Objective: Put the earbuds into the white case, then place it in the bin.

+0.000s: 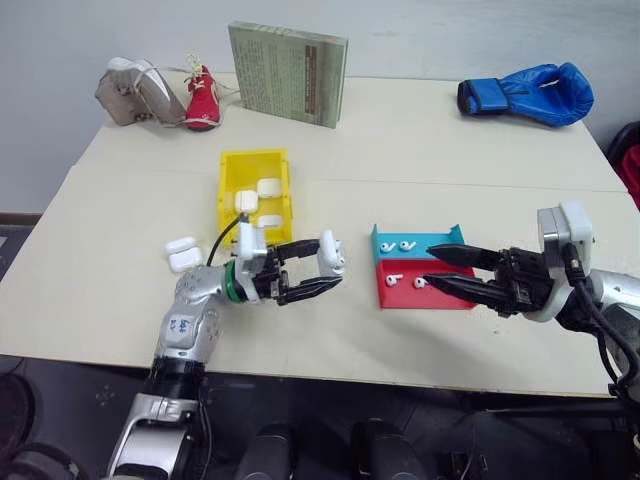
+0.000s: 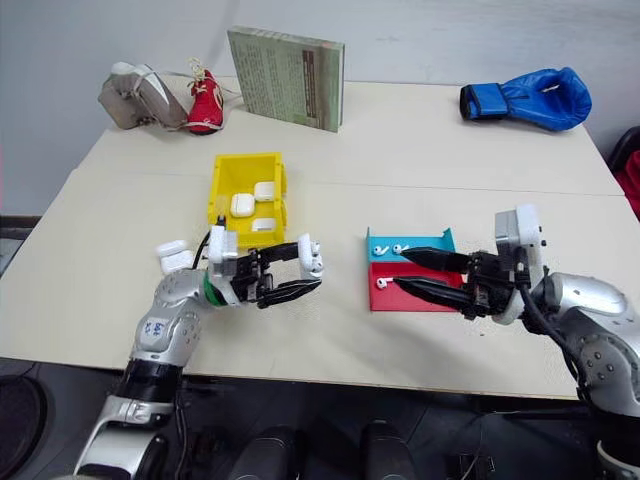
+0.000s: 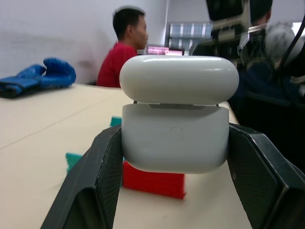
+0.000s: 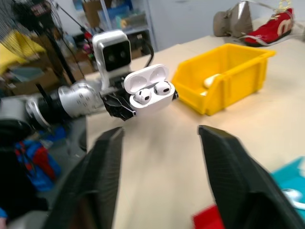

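Observation:
My left gripper (image 1: 318, 270) is shut on the white case (image 1: 332, 252), held above the table in front of the yellow bin (image 1: 228, 185). The case's lid stands open, and two earbuds (image 4: 163, 88) sit inside the white case (image 4: 147, 90). Its black fingers (image 3: 95, 176) press on both sides of the case body (image 3: 176, 143). My right gripper (image 1: 432, 266) hovers open and empty over the blue and red tray (image 1: 440, 296), pointing toward the left gripper. Loose earbuds (image 1: 405, 245) lie on the tray.
Three white cases (image 1: 268, 187) lie in the bin and one more (image 1: 182, 252) on the table to its left. At the back stand a book (image 1: 288, 72), a red shoe (image 1: 203, 100) and a blue boxing glove (image 1: 530, 95). A person (image 3: 121, 47) sits beyond the table.

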